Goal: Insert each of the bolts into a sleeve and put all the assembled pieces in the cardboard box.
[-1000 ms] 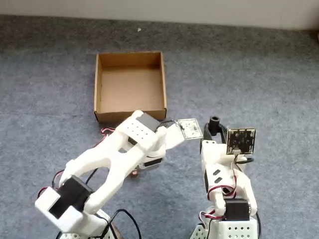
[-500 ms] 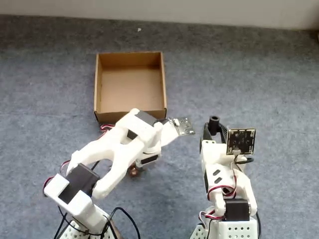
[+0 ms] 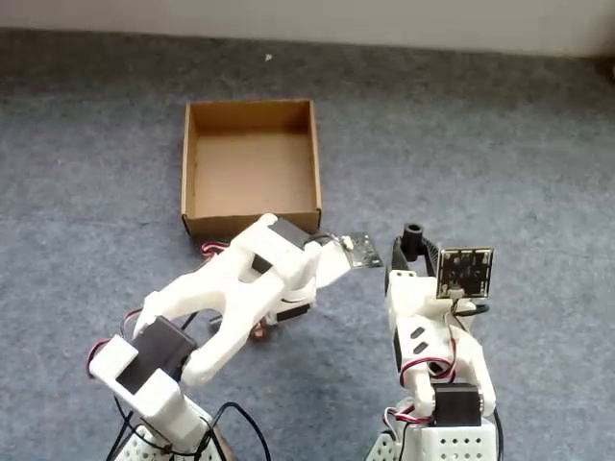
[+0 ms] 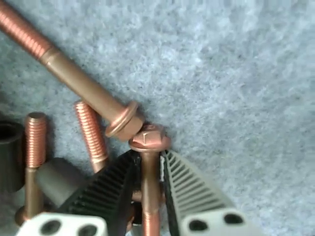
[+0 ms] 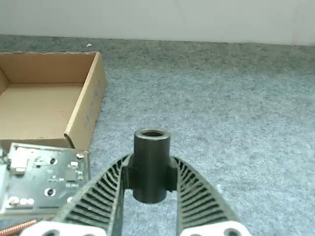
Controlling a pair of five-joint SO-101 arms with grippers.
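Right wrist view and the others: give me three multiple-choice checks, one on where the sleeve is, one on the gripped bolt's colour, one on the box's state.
1. Where is the black sleeve in the right wrist view?
A) lying flat
B) held upright in the right pincer
C) in a person's hand

2. What colour is the bolt in the left pincer?
A) copper
B) black
C) white

3. What state is the cardboard box in?
A) empty
B) holding assembled pieces
C) taped shut

Answers:
1 B: the pincer clamps the sleeve's sides and the bore faces up.
2 A: the head and shank show copper in the left wrist view.
3 A: the high view shows the box open with a bare floor.
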